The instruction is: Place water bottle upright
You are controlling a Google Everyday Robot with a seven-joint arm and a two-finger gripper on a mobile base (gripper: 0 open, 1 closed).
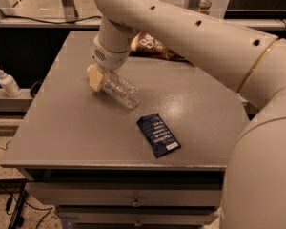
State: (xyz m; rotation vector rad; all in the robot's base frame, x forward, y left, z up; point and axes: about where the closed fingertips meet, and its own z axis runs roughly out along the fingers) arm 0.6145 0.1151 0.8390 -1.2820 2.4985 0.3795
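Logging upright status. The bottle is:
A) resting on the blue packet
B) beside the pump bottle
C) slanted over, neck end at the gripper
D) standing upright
C: the bottle slants over the table, neck end at the gripper near the back left, apart from the packet.

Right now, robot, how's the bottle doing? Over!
Copy: gripper closing on water bottle neck, left part of table. Bottle tilted, not upright. Nearby blue snack packet, not touching.

A single camera is looking steeply down from high on the robot's own side, facing the table [62,128] at close range, with the arm [181,27] filling the frame from 12 to 4 o'clock. The claw [99,78] is sitting at about 10 o'clock from the frame's centre, closing on the water bottle [121,90].
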